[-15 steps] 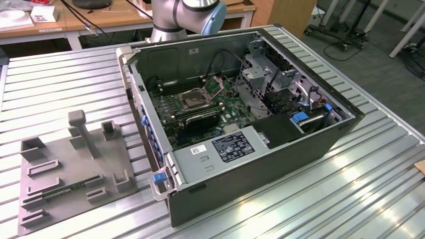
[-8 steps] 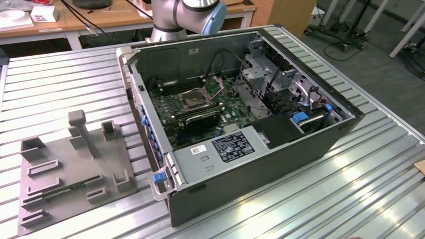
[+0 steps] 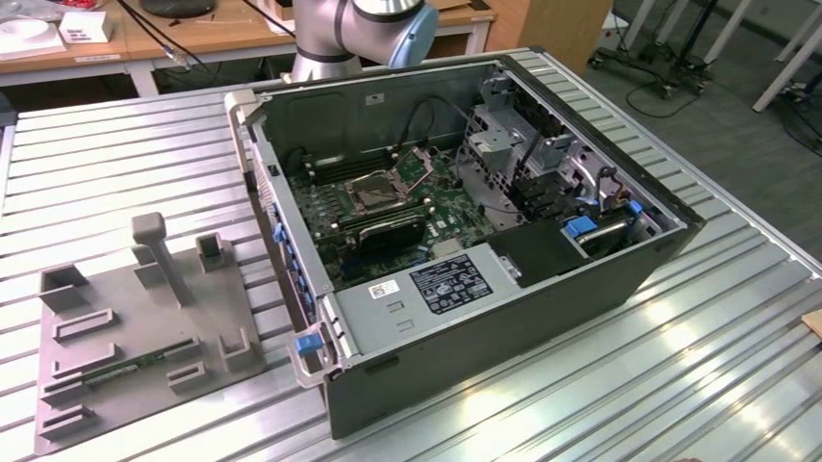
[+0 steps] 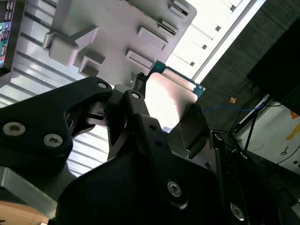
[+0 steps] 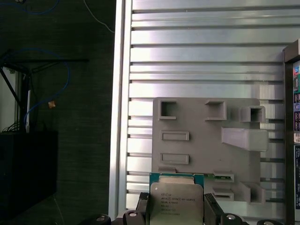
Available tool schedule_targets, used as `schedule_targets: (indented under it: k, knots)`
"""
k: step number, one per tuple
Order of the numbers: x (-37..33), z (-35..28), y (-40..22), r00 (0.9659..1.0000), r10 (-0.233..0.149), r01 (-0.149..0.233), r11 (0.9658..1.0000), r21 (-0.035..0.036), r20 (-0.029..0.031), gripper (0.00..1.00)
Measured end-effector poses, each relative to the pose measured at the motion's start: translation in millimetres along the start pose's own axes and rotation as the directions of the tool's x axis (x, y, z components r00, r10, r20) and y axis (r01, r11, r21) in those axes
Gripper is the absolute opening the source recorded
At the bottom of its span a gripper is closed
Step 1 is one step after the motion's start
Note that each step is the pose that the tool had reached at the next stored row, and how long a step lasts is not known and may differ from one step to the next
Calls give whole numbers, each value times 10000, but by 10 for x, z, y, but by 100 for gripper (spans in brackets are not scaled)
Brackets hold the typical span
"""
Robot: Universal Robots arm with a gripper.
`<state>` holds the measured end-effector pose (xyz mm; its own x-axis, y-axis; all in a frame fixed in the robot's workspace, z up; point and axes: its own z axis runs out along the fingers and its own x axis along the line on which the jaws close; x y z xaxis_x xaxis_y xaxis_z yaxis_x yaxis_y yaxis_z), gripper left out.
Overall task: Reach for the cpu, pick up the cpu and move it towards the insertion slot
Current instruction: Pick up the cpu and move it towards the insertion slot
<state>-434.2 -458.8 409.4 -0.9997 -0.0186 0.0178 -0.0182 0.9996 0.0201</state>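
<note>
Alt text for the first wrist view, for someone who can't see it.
The gripper clamps the cpu by two opposite edges, its silvery top facing the camera; behind lie a grey holder plate and the slatted metal table.

One cpu [image 5: 176, 199]; one insertion slot [image 3: 379, 192]; one open computer case [image 3: 552, 308]; one grey fixture plate [image 3: 122, 327]; one robot arm [image 3: 337, 34].

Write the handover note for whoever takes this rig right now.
The gripper has its jaws shut on the cpu, gripping two opposite edges.
The cpu seems lifted, over the edge of the grey fixture tray.
The insertion slot sits in the open computer case.
Done: reach, pick-up. Left: the move to the slot.
</note>
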Motion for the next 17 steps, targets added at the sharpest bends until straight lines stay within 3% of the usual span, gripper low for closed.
schedule_targets:
  k: [17]
  knots:
    - [-55, 4, -2, 10000, 0, 0, 10000, -10, 1, 54]
